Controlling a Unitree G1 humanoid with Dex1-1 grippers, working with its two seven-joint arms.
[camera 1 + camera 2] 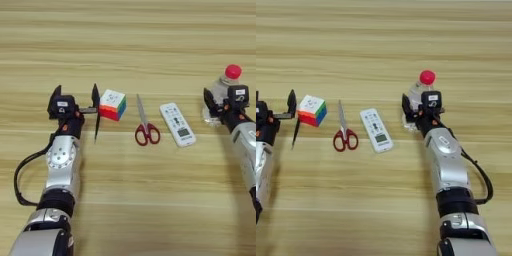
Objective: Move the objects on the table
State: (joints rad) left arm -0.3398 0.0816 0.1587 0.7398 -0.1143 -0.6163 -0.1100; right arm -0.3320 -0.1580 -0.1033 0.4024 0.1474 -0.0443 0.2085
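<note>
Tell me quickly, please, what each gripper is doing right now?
Left gripper: open, empty, beside the puzzle cube.
Right gripper: around the bottle; grip cannot be told.

The table is pale wood with a smooth, faintly sheened grain. The bottle, between the right gripper's matt black fingers, is clear plastic with a glossy red cap; the cube, just beside the left gripper's finger, is glossy plastic. The scissors pair bright metal blades with shiny red plastic handles, and the remote is smooth white plastic.
</note>
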